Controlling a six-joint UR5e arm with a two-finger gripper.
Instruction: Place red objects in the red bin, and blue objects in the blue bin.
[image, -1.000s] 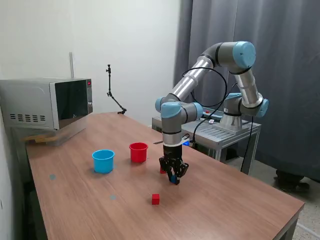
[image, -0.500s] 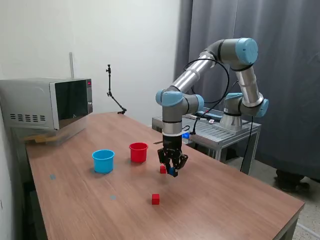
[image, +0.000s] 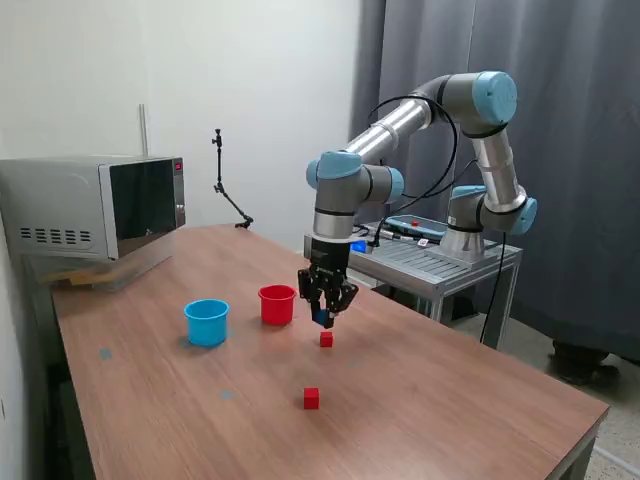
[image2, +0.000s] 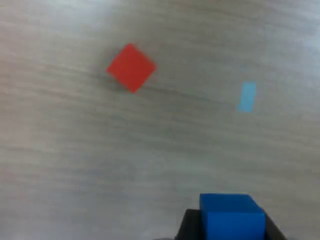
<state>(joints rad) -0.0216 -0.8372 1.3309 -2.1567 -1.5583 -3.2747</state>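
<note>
One tiny dark blue cube is pinched tight in the black gripper, up in the air at the frame's middle. It should go over the round light blue plastic cup, left of middle, low before letting go. The cube is cut off in the wrist view, and no other blue cube shows.

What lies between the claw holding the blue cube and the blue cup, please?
The red cup stands between the claw and the blue cup, as seen in the exterior view.
</note>
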